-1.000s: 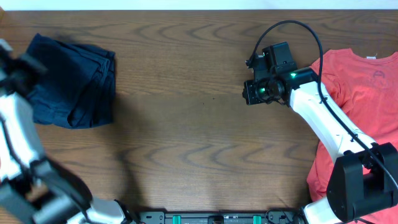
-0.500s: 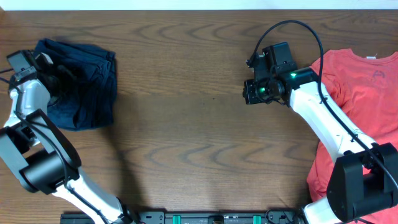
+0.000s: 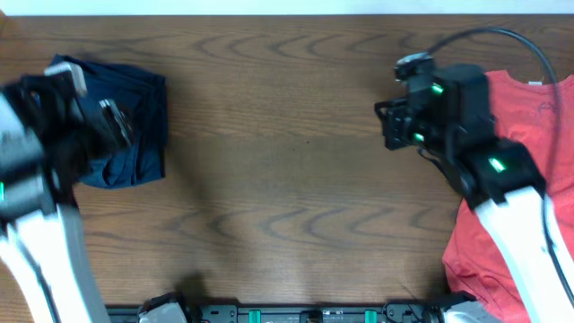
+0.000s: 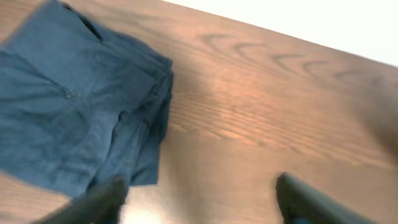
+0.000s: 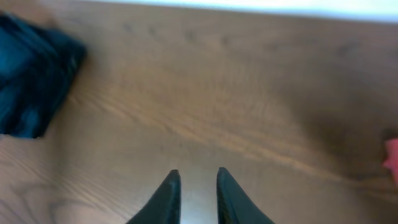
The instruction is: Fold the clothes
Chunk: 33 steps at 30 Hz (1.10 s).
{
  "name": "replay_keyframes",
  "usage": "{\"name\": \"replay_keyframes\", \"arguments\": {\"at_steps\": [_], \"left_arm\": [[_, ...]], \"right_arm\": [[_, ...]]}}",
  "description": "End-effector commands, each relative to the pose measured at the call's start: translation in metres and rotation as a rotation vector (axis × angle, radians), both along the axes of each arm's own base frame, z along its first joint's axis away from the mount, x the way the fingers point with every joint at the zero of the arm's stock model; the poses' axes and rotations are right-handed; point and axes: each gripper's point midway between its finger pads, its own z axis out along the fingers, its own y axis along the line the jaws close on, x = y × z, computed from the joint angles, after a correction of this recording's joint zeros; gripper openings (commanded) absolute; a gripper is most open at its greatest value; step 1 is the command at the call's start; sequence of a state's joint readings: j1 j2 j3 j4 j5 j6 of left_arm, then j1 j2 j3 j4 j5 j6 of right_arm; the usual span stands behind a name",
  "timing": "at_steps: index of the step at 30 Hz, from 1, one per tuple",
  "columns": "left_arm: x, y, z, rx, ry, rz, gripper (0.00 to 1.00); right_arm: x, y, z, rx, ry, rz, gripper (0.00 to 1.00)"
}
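Note:
The clothes, dark navy shorts point(image 3: 139, 108), lie folded in a pile at the table's far left; they also fill the left of the left wrist view point(image 4: 74, 106) and show at the left edge of the right wrist view point(image 5: 31, 74). My left gripper point(image 3: 109, 126), blurred, hovers over the pile's near edge. Its fingers point(image 4: 102, 199) stand wide open with only bare wood between them. My right gripper point(image 3: 392, 126) hangs over the table at the right, far from the shorts. A narrow gap separates its fingertips point(image 5: 168, 186), with nothing in it.
A red T-shirt point(image 3: 529, 144) lies at the table's right edge under the right arm; a sliver shows in the right wrist view point(image 5: 392, 160). Brown wooden table point(image 3: 287, 179) between the two garments. A white wall lies beyond the table's far edge.
My left gripper has gone from shut to wide open and moved right and up over the shorts. The right arm has shifted right, and its jaws have parted slightly.

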<state>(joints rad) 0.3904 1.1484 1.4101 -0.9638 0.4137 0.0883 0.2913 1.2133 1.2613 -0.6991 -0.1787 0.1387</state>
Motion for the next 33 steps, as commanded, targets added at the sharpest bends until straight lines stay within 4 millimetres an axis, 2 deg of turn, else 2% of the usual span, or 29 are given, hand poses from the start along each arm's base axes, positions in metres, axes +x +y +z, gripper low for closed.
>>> {"name": "replay_keyframes", "arguments": {"at_steps": [1, 2, 3, 4, 7, 12, 30, 33], "left_arm": [[-0.041, -0.010, 0.029, 0.120, -0.080, -0.001, 0.98], [-0.053, -0.012, 0.037, 0.141, -0.107, 0.012, 0.98], [-0.063, -0.014, 0.043, 0.158, -0.128, 0.022, 0.98], [-0.073, -0.016, 0.049, 0.173, -0.151, 0.031, 0.98], [-0.099, -0.024, 0.059, 0.201, -0.202, 0.043, 0.98], [-0.115, -0.031, 0.070, 0.222, -0.262, 0.044, 0.98], [-0.116, -0.031, 0.070, 0.222, -0.262, 0.044, 0.98], [-0.116, -0.031, 0.070, 0.222, -0.262, 0.044, 0.98]], "right_arm": [[-0.022, -0.012, 0.036, -0.024, -0.116, 0.005, 0.39], [-0.030, -0.014, 0.042, -0.019, -0.130, 0.005, 0.52], [-0.037, -0.016, 0.047, -0.016, -0.140, 0.005, 0.80], [-0.044, -0.018, 0.051, -0.014, -0.149, 0.004, 0.99], [-0.064, -0.024, 0.057, -0.011, -0.157, 0.004, 0.99], [-0.084, -0.030, 0.055, -0.018, -0.132, 0.005, 0.99], [-0.115, -0.040, 0.016, -0.077, 0.060, 0.009, 0.99], [-0.109, -0.052, 0.016, -0.134, 0.035, -0.039, 0.99]]}}
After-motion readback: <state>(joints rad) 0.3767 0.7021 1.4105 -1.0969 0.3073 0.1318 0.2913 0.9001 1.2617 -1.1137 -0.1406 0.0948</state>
